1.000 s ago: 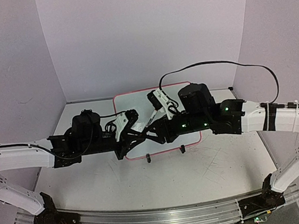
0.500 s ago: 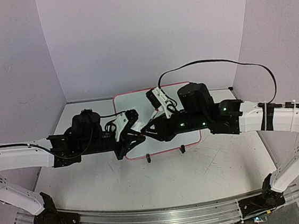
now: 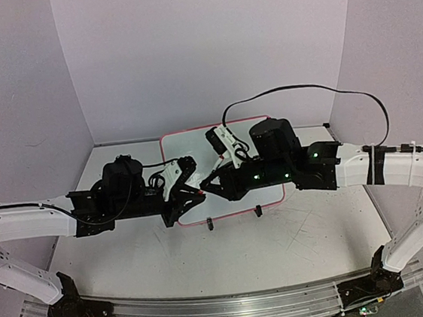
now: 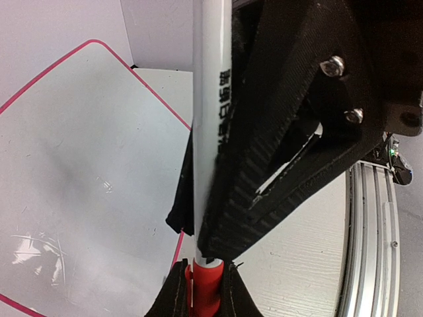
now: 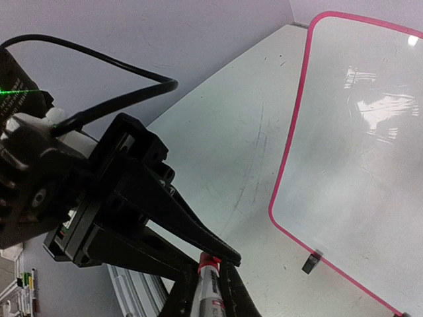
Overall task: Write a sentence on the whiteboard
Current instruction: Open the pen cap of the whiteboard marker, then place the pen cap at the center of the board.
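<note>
Pink-rimmed whiteboard (image 3: 194, 141) stands beneath your fingers, feet (image 3: 210, 223) nearward; left fingers (image 4: 277, 165) clamp the marker's red end, right fingers (image 5: 231, 297) its white barrel.

Left fingers (image 3: 188, 200) and right fingers (image 3: 214, 184) meet above the whiteboard (image 3: 191, 144).

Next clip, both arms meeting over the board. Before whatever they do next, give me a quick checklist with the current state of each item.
1. The left gripper is shut on the red end of the marker: ok.
2. The right gripper is shut on the white barrel: ok.
3. The writing tip is exposed: cannot tell, no view shows it.
4. The whiteboard stands on the table, and its visible surface is blank: ok.
5. The marker is held clear of the board surface: ok.
</note>
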{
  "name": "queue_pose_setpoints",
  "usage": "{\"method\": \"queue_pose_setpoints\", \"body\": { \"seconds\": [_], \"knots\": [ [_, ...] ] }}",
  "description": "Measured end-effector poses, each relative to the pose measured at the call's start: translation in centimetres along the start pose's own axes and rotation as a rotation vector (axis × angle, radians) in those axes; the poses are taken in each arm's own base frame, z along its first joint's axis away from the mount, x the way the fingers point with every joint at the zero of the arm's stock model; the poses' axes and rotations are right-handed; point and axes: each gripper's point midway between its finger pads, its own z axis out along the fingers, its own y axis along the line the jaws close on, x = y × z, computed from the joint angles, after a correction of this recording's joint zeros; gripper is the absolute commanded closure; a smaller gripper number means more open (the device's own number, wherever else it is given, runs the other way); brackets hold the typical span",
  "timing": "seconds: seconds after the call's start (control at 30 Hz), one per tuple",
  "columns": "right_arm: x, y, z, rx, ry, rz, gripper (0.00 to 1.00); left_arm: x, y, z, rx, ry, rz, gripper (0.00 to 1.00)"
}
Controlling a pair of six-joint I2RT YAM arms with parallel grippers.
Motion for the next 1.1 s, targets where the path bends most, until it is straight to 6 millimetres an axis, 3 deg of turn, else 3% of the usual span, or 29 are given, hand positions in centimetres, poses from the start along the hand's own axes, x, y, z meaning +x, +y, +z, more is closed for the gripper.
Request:
{"method": "queue_pose_setpoints", "body": {
  "seconds": [0.5,0.67,0.77,0.97,1.1],
  "knots": [
    [-0.3,-0.7,-0.3,-0.01,-0.028,0.034,1.0,-0.1,0.2,0.0,-0.009,-0.004,0.0,1.0],
    [-0.4,-0.6,-2.1,-0.028,-0.089,0.065,1.0,-1.2,-0.5,0.2,0.009,-0.049,0.01,1.0],
    [-1.8,-1.5,-4.3,-0.003,-0.171,0.084,1.0,-0.4,-0.2,0.3,-0.012,-0.025,-0.01,1.0],
    [-6.8,-9.3,-13.7,0.274,-0.474,0.136,1.0,3.1,0.7,0.1,-0.054,0.058,-0.096,1.0],
    [-7.4,-9.4,-16.6,0.334,-0.542,0.066,1.0,4.9,2.5,-1.5,-0.194,0.102,-0.207,1.0]
  ]
}}
